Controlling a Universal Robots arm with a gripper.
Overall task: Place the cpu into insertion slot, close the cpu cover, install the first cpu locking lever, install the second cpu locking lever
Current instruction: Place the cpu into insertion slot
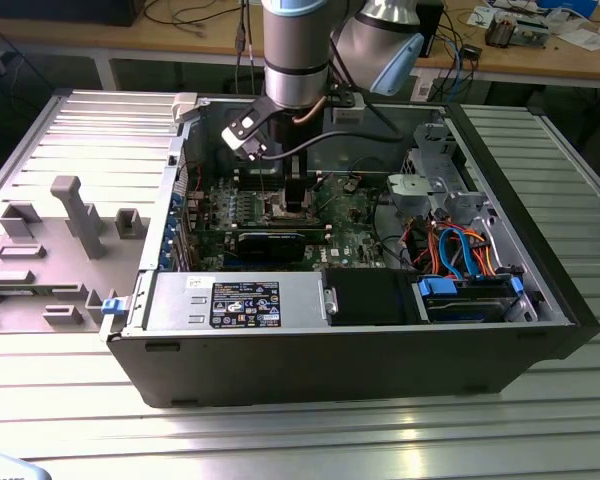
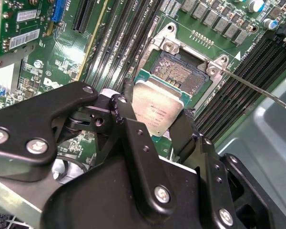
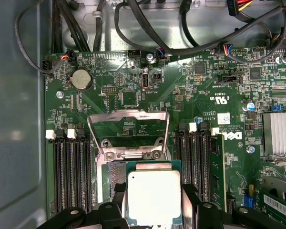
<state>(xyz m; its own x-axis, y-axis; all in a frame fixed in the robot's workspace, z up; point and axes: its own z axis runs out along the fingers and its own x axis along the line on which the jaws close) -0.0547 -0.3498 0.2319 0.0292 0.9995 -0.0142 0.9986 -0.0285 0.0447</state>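
Standing beside the ribbed metal table (image 1: 300,440), I see an open computer case (image 1: 380,350) lying on its side, with the robot arm (image 1: 295,50) reaching straight down into it. Under the arm sits the green circuit board (image 1: 355,235), and that is where all the work is.

In the first wrist view the cpu cover (image 3: 128,115) stands swung up on its hinge. Its square window shows the board behind it, so the socket lies open to receive the chip. In the second wrist view the insertion slot (image 2: 181,71) shows its dark centre bare inside the silver rim, and nothing is seated in it.

The cpu (image 2: 158,110) hangs partly over the near edge of that slot, silver top up. The black jaws are closed on it, pinching two opposite edges. It looks to me to sit above the socket and not lined up with it, so I judge the first step to be under way but not finished.

A thin wire locking lever (image 2: 257,88) sticks out free from a corner of the slot, unlatched. By my reckoning none of the four steps is complete: the chip is not placed, the cover is not shut, and the lever I can see is not fastened.
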